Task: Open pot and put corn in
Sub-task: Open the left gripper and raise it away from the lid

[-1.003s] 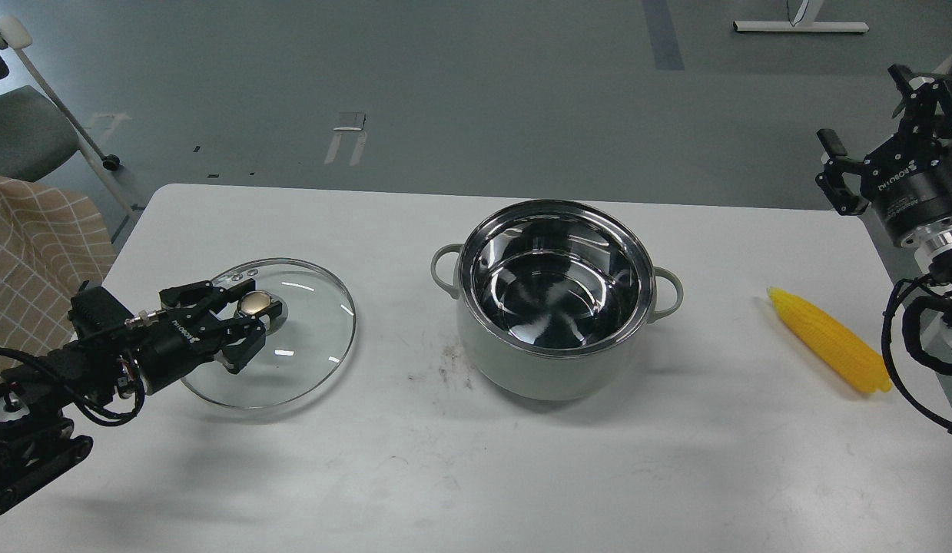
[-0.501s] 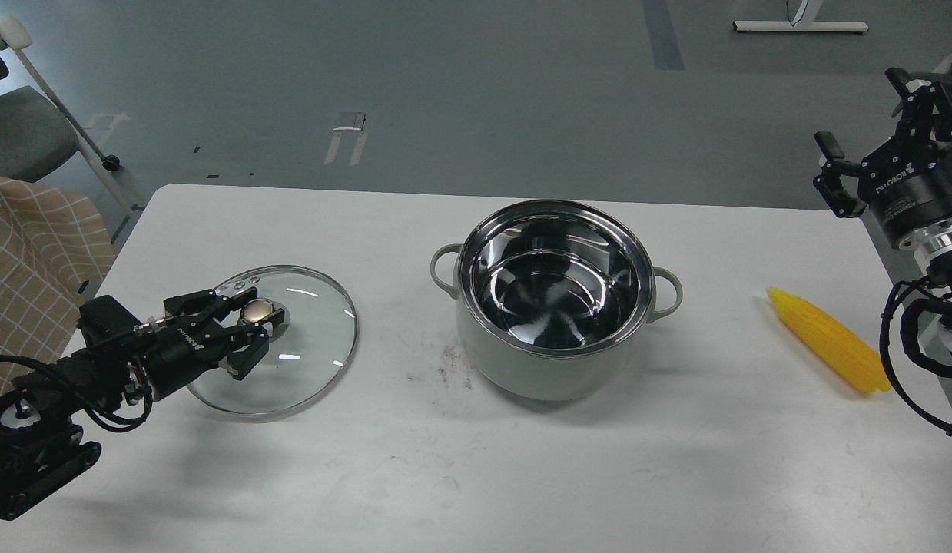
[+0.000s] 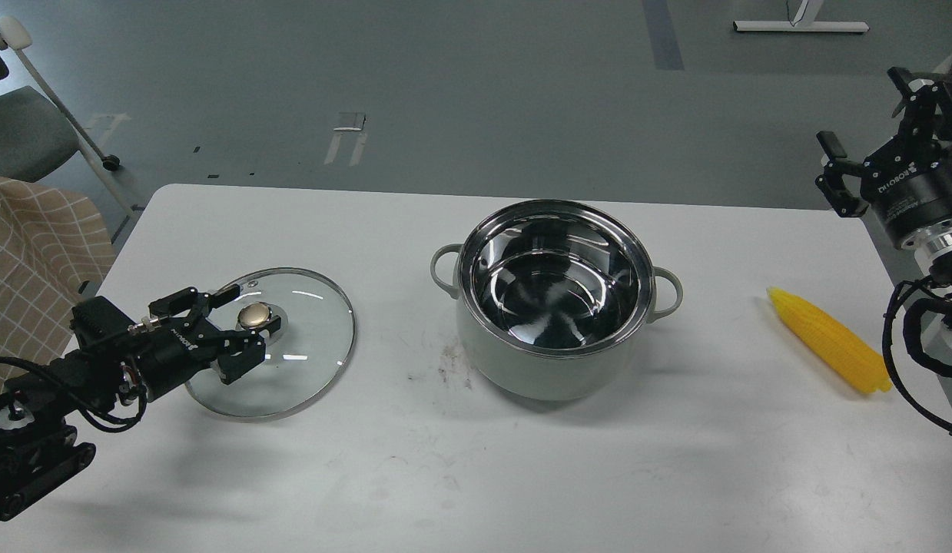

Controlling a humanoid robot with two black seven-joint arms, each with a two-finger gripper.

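The left hand sat open, holding nothing, fingers either side of the lid knob. The right hand looked open and empty too. The corn lay near the desk edge, well apart from the open pot; a clumsy grab could roll it off.

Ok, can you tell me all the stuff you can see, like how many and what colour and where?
pot: one, pale grey-green with shiny steel inside, middle of the table, open and empty
glass lid: one, clear with a gold knob, flat on the table left of the pot
corn: one, yellow, on the table right of the pot
table: one, white
chair: one, grey, far left on the floor
checked cloth: one, tan, left edge
left pincer: one, black, open around the lid's knob
right pincer: one, black, raised at the right edge
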